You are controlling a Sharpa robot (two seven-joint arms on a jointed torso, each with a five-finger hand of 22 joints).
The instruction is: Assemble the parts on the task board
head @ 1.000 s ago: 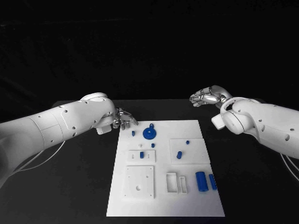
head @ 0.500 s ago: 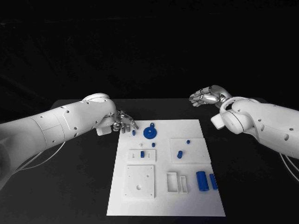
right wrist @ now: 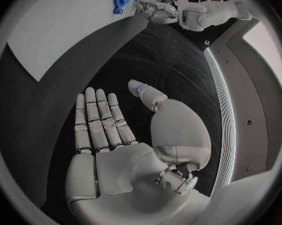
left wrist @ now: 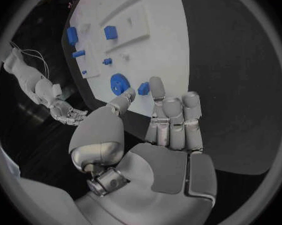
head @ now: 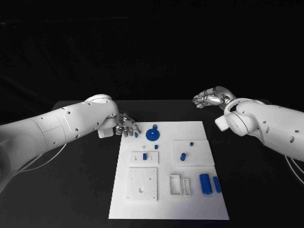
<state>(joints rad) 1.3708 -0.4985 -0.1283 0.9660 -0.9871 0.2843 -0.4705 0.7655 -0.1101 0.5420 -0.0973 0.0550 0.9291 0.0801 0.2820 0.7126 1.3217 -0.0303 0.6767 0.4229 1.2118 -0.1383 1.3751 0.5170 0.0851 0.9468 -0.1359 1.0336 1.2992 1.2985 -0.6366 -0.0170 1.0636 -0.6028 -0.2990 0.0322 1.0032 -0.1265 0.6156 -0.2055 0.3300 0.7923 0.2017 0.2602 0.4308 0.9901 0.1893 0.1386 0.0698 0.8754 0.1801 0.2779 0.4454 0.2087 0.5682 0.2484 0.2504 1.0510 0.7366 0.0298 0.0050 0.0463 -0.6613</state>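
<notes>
Black tabletop (head: 70, 190) has plenty of bare room on both sides of the white board (head: 193, 209), which sits dead center, long edge running away from the robot. Left robot hand (head: 127, 126) hangs at the board's far-left corner, fingers apart, holding nothing, right by a small blue peg (head: 136, 135) and the blue disc (head: 152, 135). Right robot hand (head: 210, 99) hovers off past the far-right corner, flat open and empty.

Black table (head: 70, 190) (matte), dark backdrop behind
</notes>
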